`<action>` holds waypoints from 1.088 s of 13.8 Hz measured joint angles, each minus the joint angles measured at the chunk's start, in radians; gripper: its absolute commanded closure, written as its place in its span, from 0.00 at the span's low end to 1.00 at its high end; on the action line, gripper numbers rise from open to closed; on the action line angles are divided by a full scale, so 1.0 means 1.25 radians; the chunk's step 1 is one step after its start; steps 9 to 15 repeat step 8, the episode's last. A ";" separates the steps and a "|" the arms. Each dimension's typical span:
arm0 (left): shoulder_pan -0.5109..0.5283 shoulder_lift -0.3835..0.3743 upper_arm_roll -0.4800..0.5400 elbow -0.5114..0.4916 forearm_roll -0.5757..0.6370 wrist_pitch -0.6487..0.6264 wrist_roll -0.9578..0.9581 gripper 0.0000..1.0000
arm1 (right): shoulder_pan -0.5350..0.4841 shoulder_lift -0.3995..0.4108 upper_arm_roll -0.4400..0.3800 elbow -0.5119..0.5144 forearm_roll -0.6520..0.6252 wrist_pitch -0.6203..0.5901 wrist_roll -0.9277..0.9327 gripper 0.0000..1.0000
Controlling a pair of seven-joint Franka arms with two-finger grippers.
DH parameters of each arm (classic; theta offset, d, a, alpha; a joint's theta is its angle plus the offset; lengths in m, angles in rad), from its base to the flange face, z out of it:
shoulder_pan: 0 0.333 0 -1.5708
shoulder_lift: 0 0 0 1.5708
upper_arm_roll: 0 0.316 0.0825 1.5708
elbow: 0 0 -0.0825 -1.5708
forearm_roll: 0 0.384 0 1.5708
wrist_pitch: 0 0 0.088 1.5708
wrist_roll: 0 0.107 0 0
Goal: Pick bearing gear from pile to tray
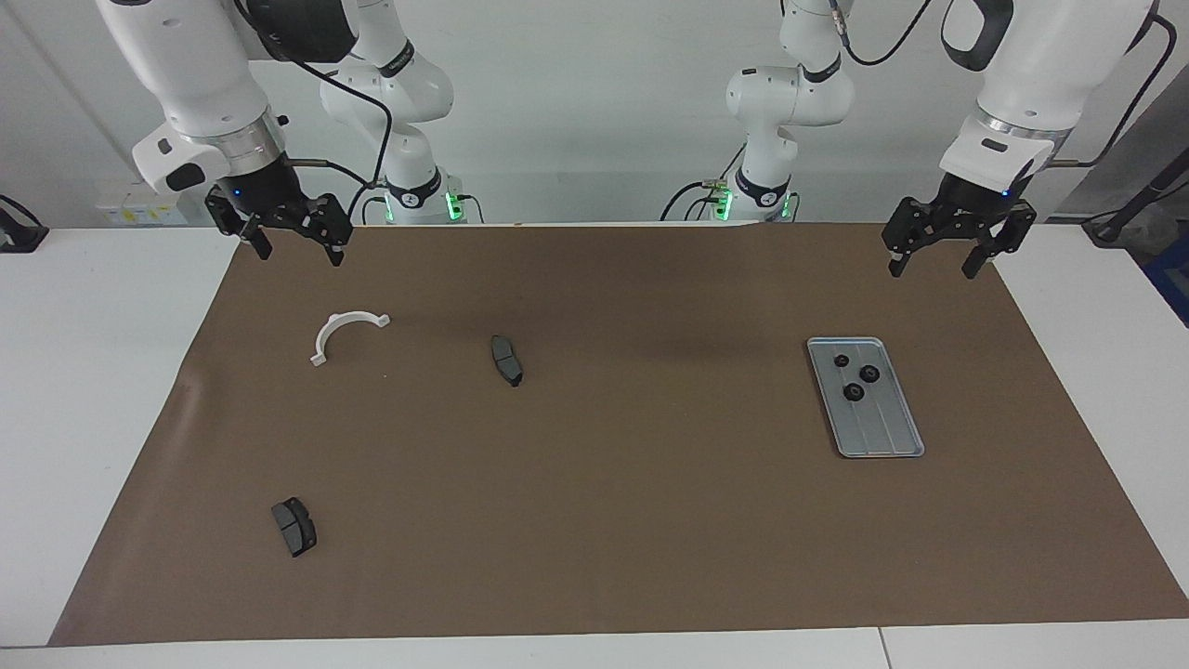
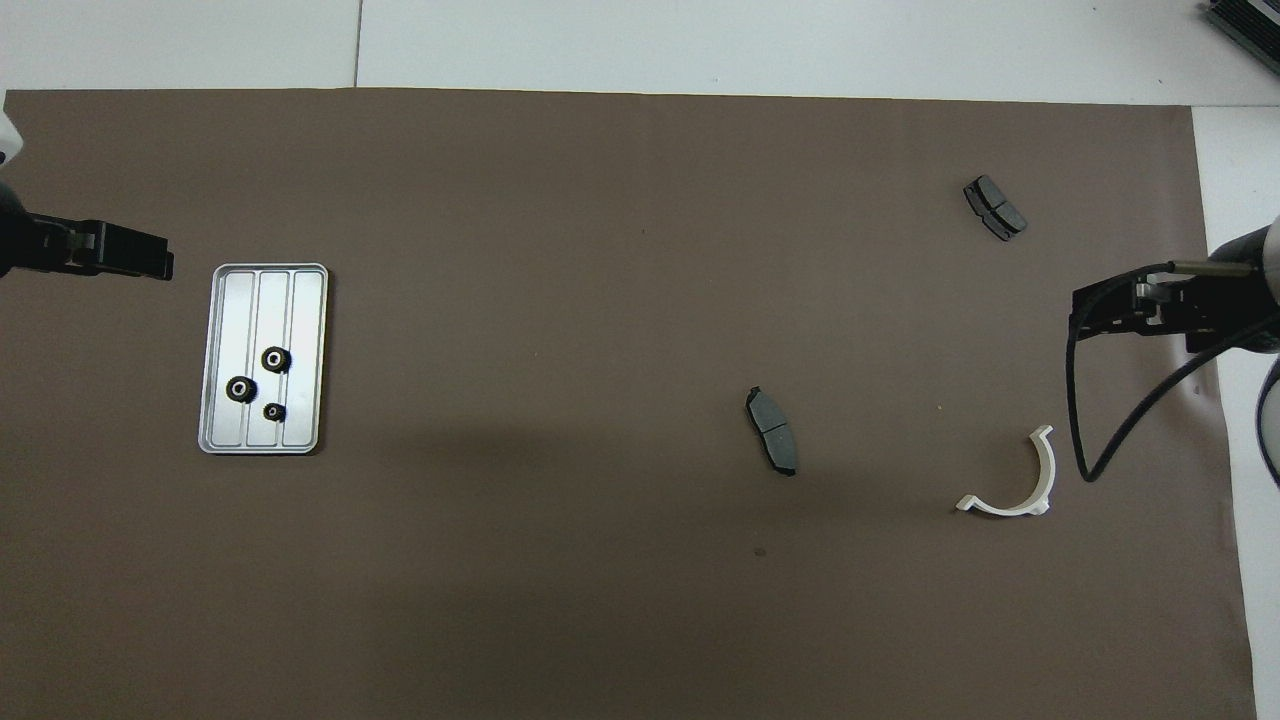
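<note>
Three small black bearing gears (image 1: 853,392) (image 2: 276,358) lie in the silver ribbed tray (image 1: 882,432) (image 2: 262,300), at the left arm's end of the brown mat. What is left of the pile is spread toward the right arm's end: a dark brake pad (image 1: 506,360) (image 2: 771,430), a second pad (image 1: 294,526) (image 2: 994,207) and a white half-ring bracket (image 1: 333,325) (image 2: 1010,508). No loose gear shows on the mat. My left gripper (image 1: 934,268) (image 2: 150,262) hangs open and empty in the air beside the tray. Above the mat's edge by the bracket, my right gripper (image 1: 299,253) (image 2: 1085,315) is open and empty.
The brown mat (image 1: 650,520) covers most of the white table (image 1: 102,372). A black cable (image 2: 1120,430) loops down from the right wrist near the bracket. Both arm bases (image 1: 771,190) stand at the robots' edge of the table.
</note>
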 measured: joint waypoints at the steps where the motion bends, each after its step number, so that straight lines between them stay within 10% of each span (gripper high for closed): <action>1: 0.000 0.000 0.003 0.000 0.000 -0.001 0.000 0.00 | 0.000 0.000 0.001 0.000 0.000 0.000 0.000 0.00; 15: 0.001 -0.001 0.009 0.000 0.000 -0.011 0.000 0.00 | 0.001 0.000 0.002 -0.001 0.000 0.000 0.000 0.00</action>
